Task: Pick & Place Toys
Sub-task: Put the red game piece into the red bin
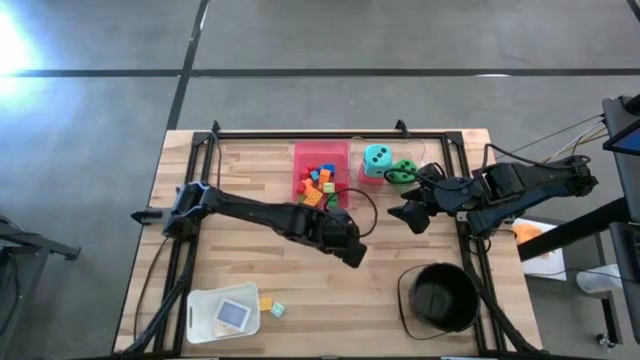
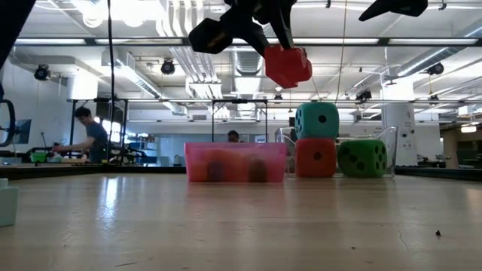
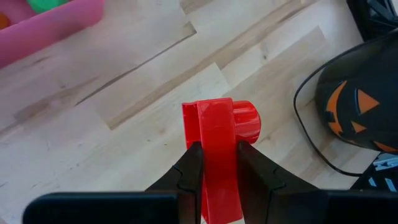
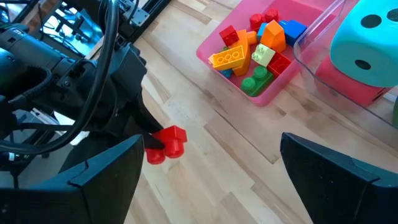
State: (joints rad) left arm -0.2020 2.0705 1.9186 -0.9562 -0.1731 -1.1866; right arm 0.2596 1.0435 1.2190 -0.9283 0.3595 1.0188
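Left tool (image 3: 214,167) pinches a red brick (image 3: 219,137) above the table (image 3: 124,124); no writing legible.

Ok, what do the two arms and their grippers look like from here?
Both arms are dark, jointed and slim. The left gripper has two black, angular fingers. The right gripper has broad, flat black fingers. Black cables loop beside the left arm.

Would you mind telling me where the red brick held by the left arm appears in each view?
High view: hidden under the left gripper.
Low view: red brick, top centre, held aloft.
Left wrist view: centre, between the fingers.
Right wrist view: lower left.
Shared landmark: pink tray, holding bricks.
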